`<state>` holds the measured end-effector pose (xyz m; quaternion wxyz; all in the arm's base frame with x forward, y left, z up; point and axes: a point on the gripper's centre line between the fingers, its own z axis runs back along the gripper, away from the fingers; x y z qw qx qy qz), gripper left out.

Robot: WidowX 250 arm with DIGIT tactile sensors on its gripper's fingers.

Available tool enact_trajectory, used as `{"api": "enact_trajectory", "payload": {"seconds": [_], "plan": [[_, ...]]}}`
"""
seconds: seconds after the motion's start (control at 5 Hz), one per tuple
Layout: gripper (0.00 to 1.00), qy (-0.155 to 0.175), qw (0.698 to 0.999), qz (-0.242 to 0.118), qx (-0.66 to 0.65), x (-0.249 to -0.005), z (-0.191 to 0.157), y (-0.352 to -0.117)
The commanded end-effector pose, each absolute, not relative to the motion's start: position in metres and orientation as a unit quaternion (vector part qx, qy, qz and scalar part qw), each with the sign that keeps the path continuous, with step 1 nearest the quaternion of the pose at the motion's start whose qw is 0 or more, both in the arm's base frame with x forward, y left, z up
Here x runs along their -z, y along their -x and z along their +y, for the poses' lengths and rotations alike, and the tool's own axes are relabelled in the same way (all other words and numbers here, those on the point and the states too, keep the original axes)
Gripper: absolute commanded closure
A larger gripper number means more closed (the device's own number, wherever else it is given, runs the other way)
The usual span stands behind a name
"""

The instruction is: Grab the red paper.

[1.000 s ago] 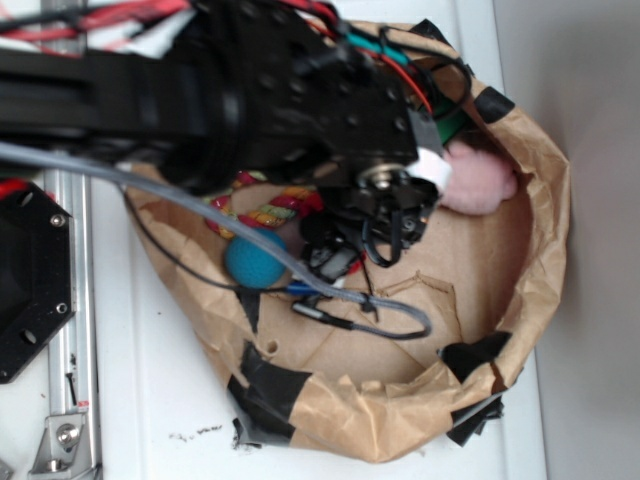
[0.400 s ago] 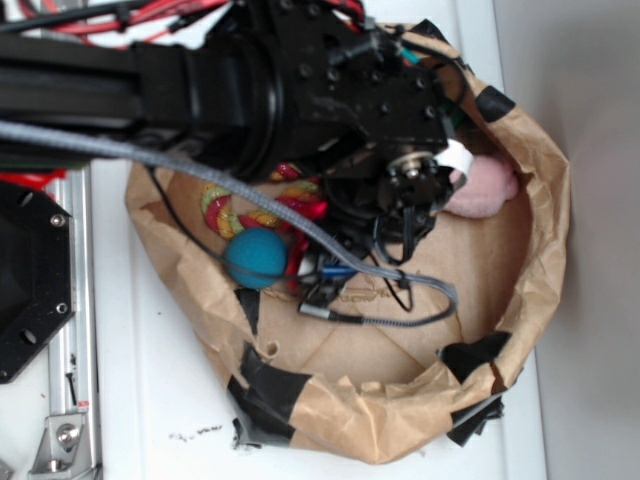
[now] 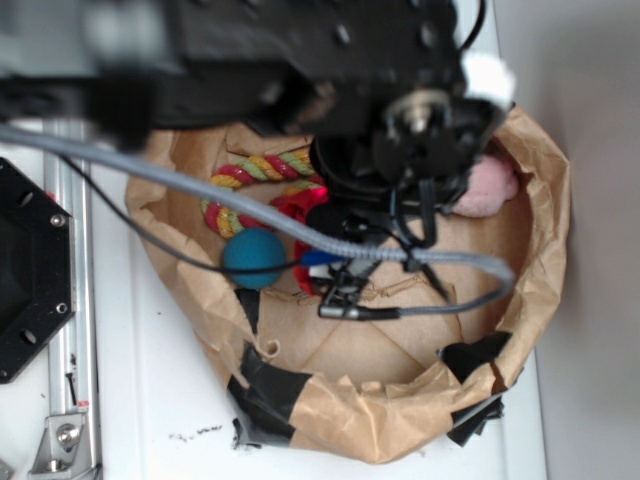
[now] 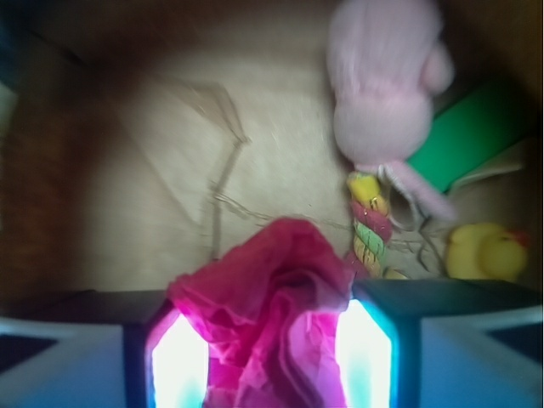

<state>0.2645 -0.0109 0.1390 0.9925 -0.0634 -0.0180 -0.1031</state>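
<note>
Both jaws pinch red paper (image 4: 272, 327) between them, paper bulging up past pads (image 4: 178, 361).

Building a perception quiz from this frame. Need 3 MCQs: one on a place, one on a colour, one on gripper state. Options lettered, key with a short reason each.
1. Where is the red paper?
A. between the gripper's fingers
B. on top of the pink plush
C. outside the paper-lined basket

2. What colour is the ball beside the rope toy?
A. yellow
B. blue
C. white

3. What state is the gripper in?
A. open and empty
B. shut on the red paper
C. shut on the yellow duck

Key: 1 A, the wrist view shows the wad filling the gap between both fingers. 2 B, the exterior view shows a blue ball. 3 B, the fingers press the paper from both sides.
</note>
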Motion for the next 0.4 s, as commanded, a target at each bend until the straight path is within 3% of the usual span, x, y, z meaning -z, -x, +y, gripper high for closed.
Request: {"api": "enact_trajectory", "payload": {"seconds": [0.0,0.2], "plan": [[1.0,0.058,0.995,-0.033,-0.074,-0.2407,-0.0254,-0.2556],[1.0,0.121,0.977,-0.006,-0.177,-0.2431,-0.0177,-0.2617]]}}
